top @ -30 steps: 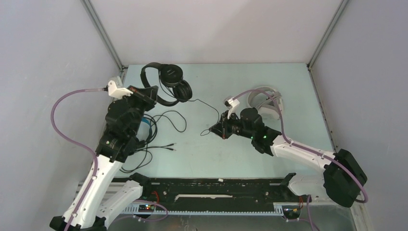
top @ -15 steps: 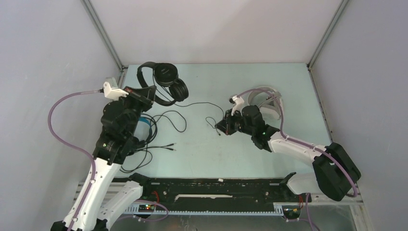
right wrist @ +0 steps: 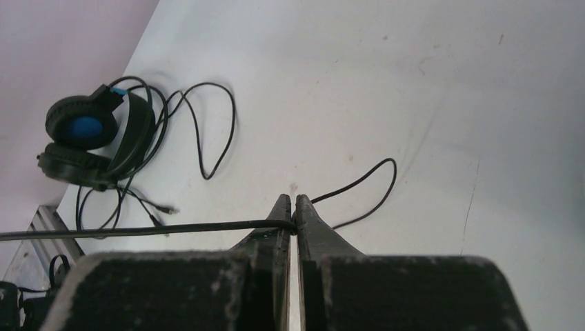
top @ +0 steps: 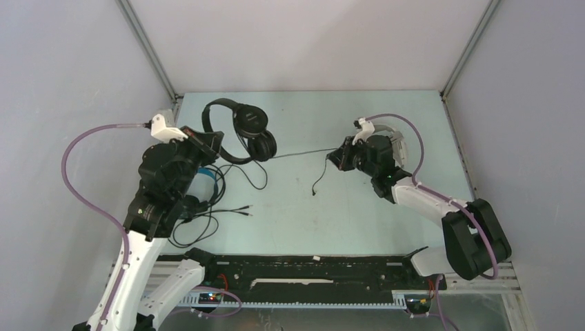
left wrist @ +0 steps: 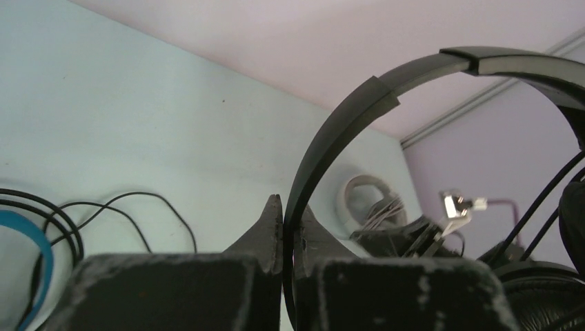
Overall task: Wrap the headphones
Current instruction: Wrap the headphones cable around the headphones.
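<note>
Now: cable drawn straight between both arms

Left gripper (left wrist: pixel 284 207) is clamped on the headband of the slim black headphones (top: pixel 247 127), held at far left of table (top: pixel 359 214). Right gripper (right wrist: pixel 290 205) pinches their cable (right wrist: pixel 138 229), stretched taut, likely readying it for winding. Blue-lined headset (right wrist: pixel 90 138) lies near-left; white headset (top: pixel 399 141) sits far right. No containers visible.

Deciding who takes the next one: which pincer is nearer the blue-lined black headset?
Left. The left pincer, clamped on the slim black headset, is well above but nearer to the blue-lined headset. The right pincer, pinching the slim one's cable, is far across the table.
</note>
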{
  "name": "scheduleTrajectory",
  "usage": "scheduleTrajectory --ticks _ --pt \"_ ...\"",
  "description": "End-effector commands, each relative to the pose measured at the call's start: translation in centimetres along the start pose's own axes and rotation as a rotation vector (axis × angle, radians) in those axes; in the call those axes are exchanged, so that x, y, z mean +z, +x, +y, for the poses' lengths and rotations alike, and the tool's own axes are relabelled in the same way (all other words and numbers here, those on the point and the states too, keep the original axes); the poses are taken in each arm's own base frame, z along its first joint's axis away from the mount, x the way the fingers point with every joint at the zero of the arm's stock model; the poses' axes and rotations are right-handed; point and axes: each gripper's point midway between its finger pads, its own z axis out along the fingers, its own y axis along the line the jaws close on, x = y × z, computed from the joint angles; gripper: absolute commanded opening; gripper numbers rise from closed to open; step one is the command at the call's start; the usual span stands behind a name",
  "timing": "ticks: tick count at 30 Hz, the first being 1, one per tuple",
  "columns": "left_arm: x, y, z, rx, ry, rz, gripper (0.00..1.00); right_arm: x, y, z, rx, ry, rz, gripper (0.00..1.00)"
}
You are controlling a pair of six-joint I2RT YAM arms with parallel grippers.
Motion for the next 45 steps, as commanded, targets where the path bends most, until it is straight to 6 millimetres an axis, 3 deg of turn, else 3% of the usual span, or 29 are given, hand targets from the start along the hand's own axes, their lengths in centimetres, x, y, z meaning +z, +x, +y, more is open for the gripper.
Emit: scheduleTrajectory --ticks 1,5,9,14,18,27,34,45 --pt "-2.2 -2.7 -2.9 0.090 0.129 -0.049 0.00 1.0 -3.6 -0.2 0.007 -0.005 -0.085 0.00" --pt "-2.5 -0.7 -4.6 0.223 0.268 0.043 0.00 1.2 -5.5 0.6 -0.018 -0.040 -0.105 0.00" --pt "-2.0 2.2 -4.0 0.358 0.318 0.155 0.00 0.8 -7.6 1.2 -0.048 -0.052 -0.108 0.00" --pt "-0.4 6.0 -0.5 0.486 0.256 0.301 0.00 -0.2 -10.1 2.6 -0.078 -0.079 -0.074 0.00" --pt "0.0 9.0 1.0 0.531 0.252 0.405 0.00 -1.5 -12.5 3.4 -0.067 -0.073 -0.098 0.00" --pt "0.8 12.2 3.9 0.818 0.122 0.495 0.00 -4.0 -15.9 7.6 -0.094 -0.150 -0.069 0.00" --pt "1.9 13.7 5.8 0.961 0.021 0.542 0.00 -6.0 -16.2 11.9 -0.155 -0.246 -0.028 0.00" --pt "3.2 13.5 8.0 1.072 -0.132 0.567 0.00 -8.3 -13.2 19.2 -0.193 -0.456 0.083 0.00"
